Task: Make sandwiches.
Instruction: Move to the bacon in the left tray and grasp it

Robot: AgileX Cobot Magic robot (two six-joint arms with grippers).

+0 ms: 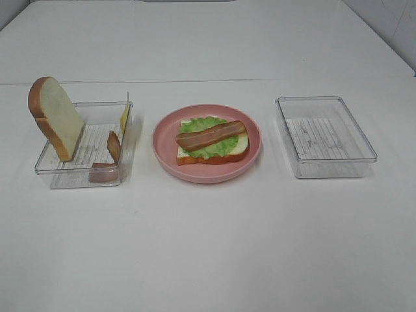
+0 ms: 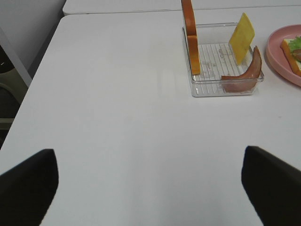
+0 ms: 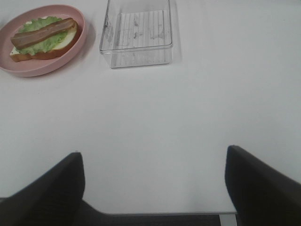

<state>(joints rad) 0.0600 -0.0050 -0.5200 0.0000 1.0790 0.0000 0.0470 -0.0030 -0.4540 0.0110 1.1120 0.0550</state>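
The sandwich (image 1: 212, 142), an open stack of bread, lettuce and one bacon strip, lay on the pink plate (image 1: 207, 177) at the middle of the white table (image 1: 208, 260). Just to its left, a clear tray (image 1: 68, 179) held an upright bread slice (image 1: 57, 117), a cheese slice (image 2: 241, 37) leaning on the plate-side wall, and one bacon strip (image 1: 114, 146). A second clear tray (image 1: 328, 169) sat to the plate's right. Broad tabletop ran from these to the near edge. My left gripper (image 2: 148, 155) and right gripper (image 3: 153, 155) hung well back from the sandwich, over that near stretch, each spread wide and gripping nothing. My arms' pose could not be told.
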